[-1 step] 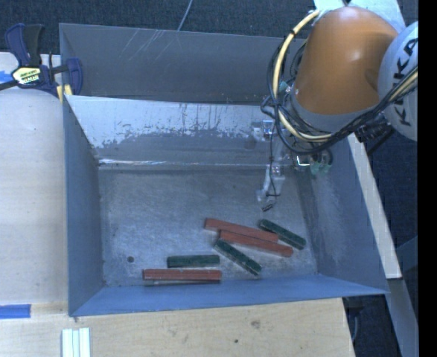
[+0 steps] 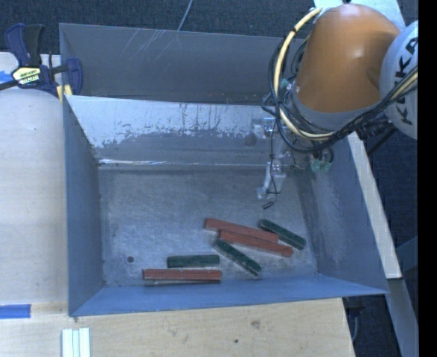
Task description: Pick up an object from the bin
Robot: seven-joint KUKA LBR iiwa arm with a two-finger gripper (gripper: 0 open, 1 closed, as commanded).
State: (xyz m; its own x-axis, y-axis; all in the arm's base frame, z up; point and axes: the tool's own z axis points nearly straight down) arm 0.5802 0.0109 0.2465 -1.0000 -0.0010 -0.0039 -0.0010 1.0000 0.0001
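- Where the arm comes in from the right, we record its orange cover (image 2: 348, 54) above the bin's far right corner, ringed by yellow and black cables (image 2: 284, 95).
- Gripper (image 2: 269, 190): hangs below the cover, over the right rear part of the floor. Whether it is released or clenched we cannot tell.
- Bin (image 2: 166, 73): grey metal, with sloping walls and a scuffed floor.
- Short green stick (image 2: 283, 235): dark, the thing nearest the gripper, lying just in front of it toward the right wall.
- Upper brown stick (image 2: 240, 230): reddish, long and flat, slanting down to the right, its right end beside the short green stick.
- Lower brown stick (image 2: 257, 242): same kind, lying alongside the upper one; we cannot tell whether they touch.
- Slanted green stick (image 2: 239, 258): just in front of the lower brown stick.
- Level green stick (image 2: 193, 261): further left, with the front brown stick (image 2: 182, 275) just before it by the front wall. We note both as well apart from the gripper.
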